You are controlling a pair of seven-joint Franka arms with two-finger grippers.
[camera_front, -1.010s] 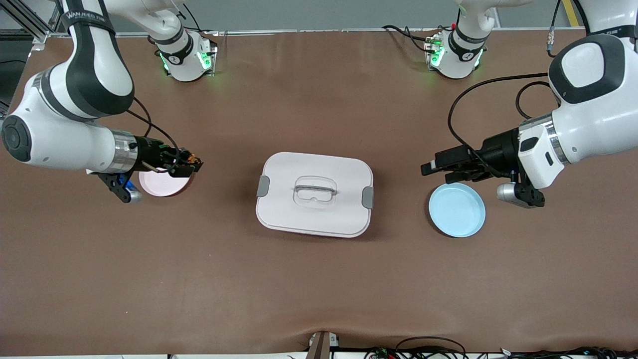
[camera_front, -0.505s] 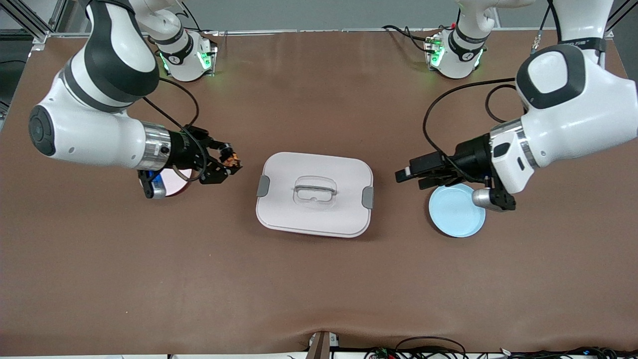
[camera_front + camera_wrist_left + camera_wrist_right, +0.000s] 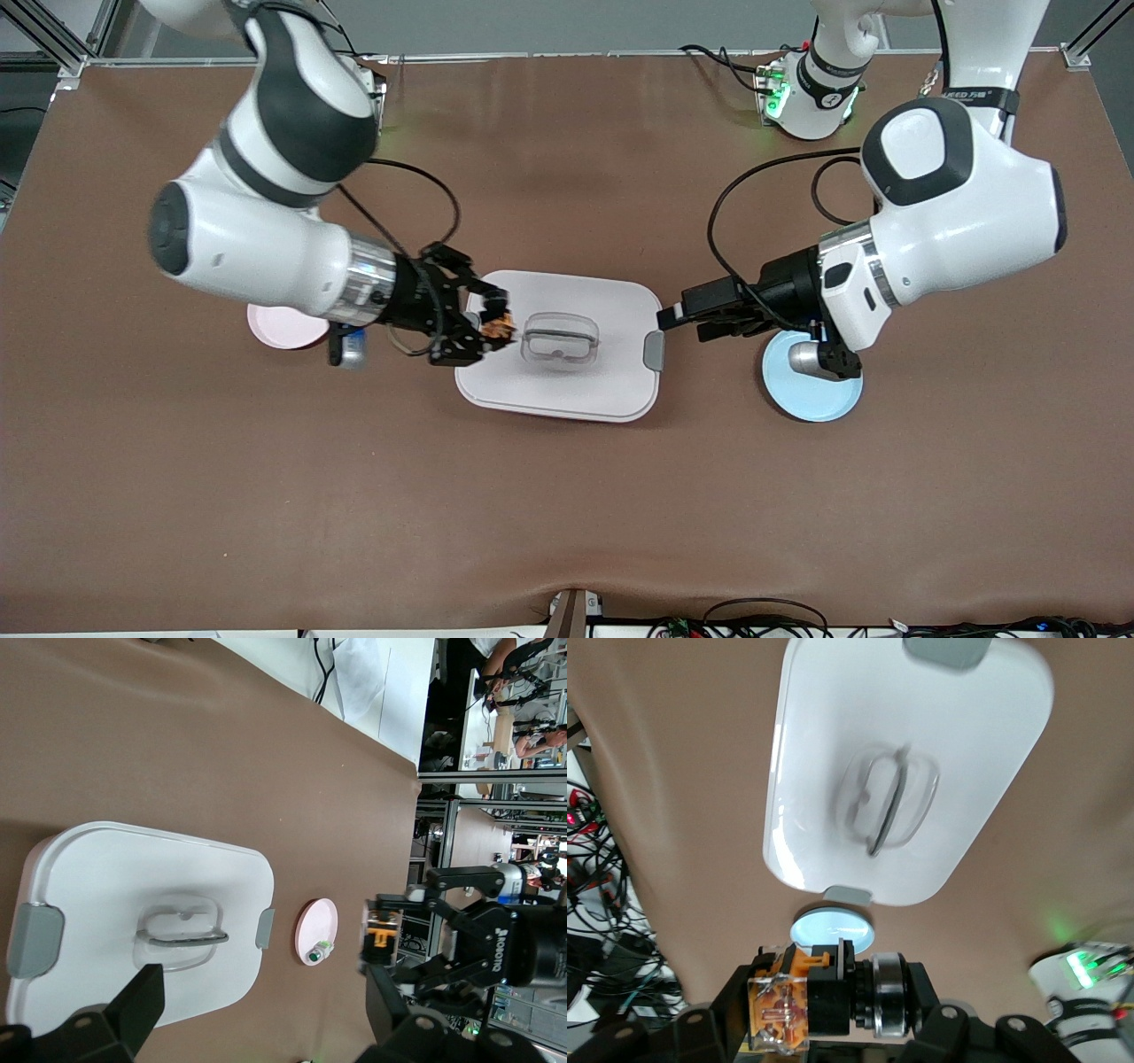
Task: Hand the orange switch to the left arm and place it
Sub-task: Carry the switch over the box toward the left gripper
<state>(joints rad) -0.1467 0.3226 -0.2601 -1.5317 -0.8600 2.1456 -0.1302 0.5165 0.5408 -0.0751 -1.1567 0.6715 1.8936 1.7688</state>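
Over the box [image 3: 560, 344], in the front view, the right gripper [image 3: 493, 324] hangs above the lid's edge toward the right arm's end, pinching the orange switch [image 3: 498, 326] between its fingertips. The left gripper [image 3: 678, 315] hovers above the grey latch at the lid's other end, its fingers spread wide and empty. The switch therefore lies straight across the lid from the left gripper, with the clear handle [image 3: 560, 339] below the gap between them, and the two grippers point at each other along the box's long axis. The handover looks likely to take place above the lid, so height over the box matters. The blue plate [image 3: 812, 377] lies partly under the left wrist; the pink plate [image 3: 285, 325] peeks out beside the right forearm. Compared with a second ago, both arms have swung inward: the right gripper has left the pink plate, and the left has come off the blue plate toward the box.

In the left wrist view, the right gripper [image 3: 390, 943] shows farther off, holding the switch [image 3: 382, 937] up in the air, with a small clear-green piece [image 3: 316, 950] lying on the pink plate [image 3: 317, 931].

In the right wrist view, the switch [image 3: 782, 1008] sits clamped in the fingertips, its clear orange face outward, with the box [image 3: 908, 762] and blue plate [image 3: 830, 926] below.
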